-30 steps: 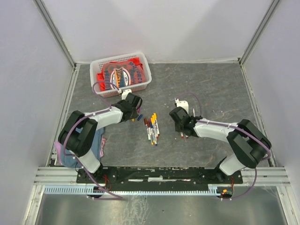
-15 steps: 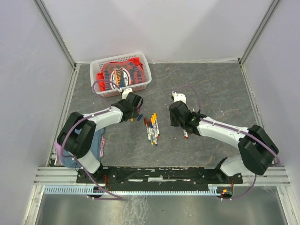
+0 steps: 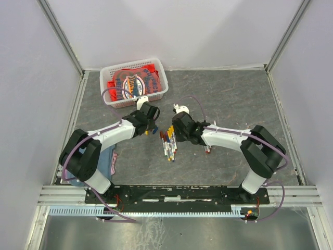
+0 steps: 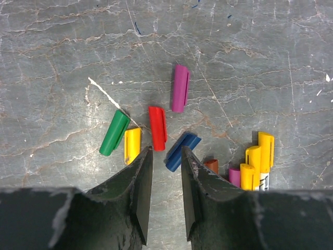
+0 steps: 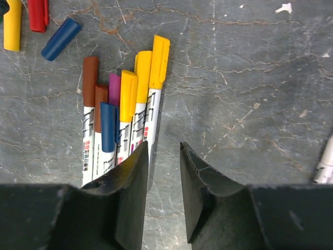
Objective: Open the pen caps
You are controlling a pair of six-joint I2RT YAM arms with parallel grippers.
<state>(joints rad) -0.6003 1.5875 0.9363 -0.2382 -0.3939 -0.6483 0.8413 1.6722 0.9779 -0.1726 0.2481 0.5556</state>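
Overhead, we see the left gripper [image 3: 150, 124] and the right gripper [image 3: 179, 133] on either side of a row of white-barrelled marker pens [image 3: 169, 143] lying on the grey stone-patterned table [image 3: 234, 99]. From up here the jaws look too small for us to judge. A white plastic basket [image 3: 163, 78] holding a red printed cloth [image 3: 132, 80] stands at the far left.

Through the left wrist camera, the jaws stand apart with nothing between them. Just ahead, loose on the table, lie a green plastic cap [image 4: 114, 133] just beside a yellow plastic cap [image 4: 132, 146], a red plastic cap [image 4: 157, 127], a purple plastic cap [image 4: 180, 88] farther off, and a blue plastic cap [image 4: 182, 151] near the right finger.

Through the right wrist camera, the jaws are likewise apart and empty over bare table, just right of the pens, whose fitted caps [image 5: 128, 96] are brown, blue, purple and yellow. What may be an uncapped white barrel [image 5: 325, 161] shows at the right edge.
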